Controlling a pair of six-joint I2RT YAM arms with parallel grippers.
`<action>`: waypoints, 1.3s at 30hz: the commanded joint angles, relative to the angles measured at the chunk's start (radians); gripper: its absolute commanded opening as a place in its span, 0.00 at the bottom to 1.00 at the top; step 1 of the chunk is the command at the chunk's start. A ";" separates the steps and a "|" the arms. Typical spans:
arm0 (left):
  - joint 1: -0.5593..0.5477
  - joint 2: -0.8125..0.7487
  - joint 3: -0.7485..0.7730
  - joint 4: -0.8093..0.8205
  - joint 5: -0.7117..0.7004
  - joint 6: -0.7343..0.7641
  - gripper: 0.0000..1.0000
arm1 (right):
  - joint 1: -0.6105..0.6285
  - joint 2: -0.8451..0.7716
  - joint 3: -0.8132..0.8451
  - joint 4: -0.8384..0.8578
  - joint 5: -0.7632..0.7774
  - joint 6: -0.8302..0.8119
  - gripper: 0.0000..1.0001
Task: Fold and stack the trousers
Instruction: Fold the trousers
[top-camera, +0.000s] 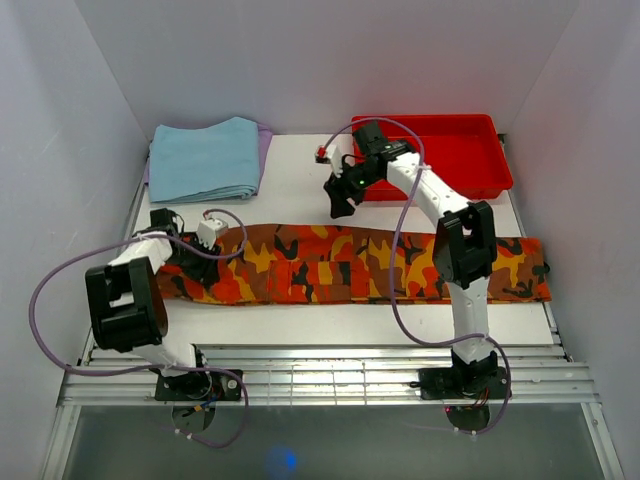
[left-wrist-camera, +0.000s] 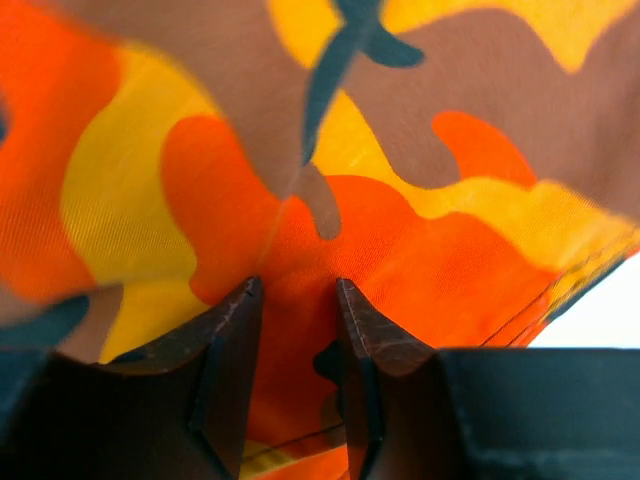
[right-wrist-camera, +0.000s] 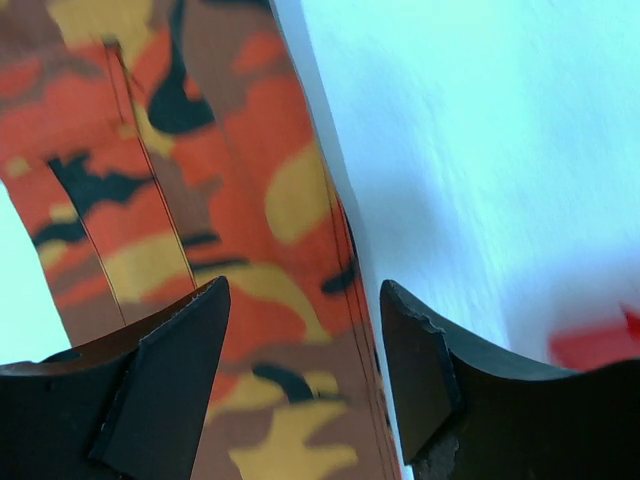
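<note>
Closest to my bases, my left pincer (left-wrist-camera: 297, 290) is part open over the trousers (top-camera: 340, 268) at their left end. Unpinched cloth shows through the open gap between the dark fingers, and a crease runs up from it.

The trousers lie flat in one long band across the table (top-camera: 300, 170), from left to right. They are thin woven cloth, soft and limp, in patches of orange, red, yellow, brown and black, with stitched seams along their length.

My right pincer (right-wrist-camera: 302, 288) hangs released, its jaws wide, over the far edge of the band near its middle. It touches nothing.

I judge the fold is only starting: neither end is gripped and no cross fold has been made. Next, I think the right pincer should come down and take the left end, or pin the middle, so the cloth lifts evenly and does not sag or twist.

Beyond, a plain blue cloth (top-camera: 205, 160) lies folded at the far left. A hard, glossy red tray (top-camera: 500, 150) sits at the far right.
</note>
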 joint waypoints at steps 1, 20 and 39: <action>0.002 -0.104 -0.142 -0.137 -0.087 0.226 0.45 | 0.101 0.049 0.035 0.135 -0.099 0.130 0.67; 0.007 -0.485 -0.021 0.036 -0.020 -0.222 0.98 | 0.280 0.255 0.166 0.352 -0.183 0.333 0.76; 0.042 -0.308 0.228 -0.032 -0.032 -0.603 0.98 | 0.286 0.330 0.112 0.469 -0.249 0.382 0.42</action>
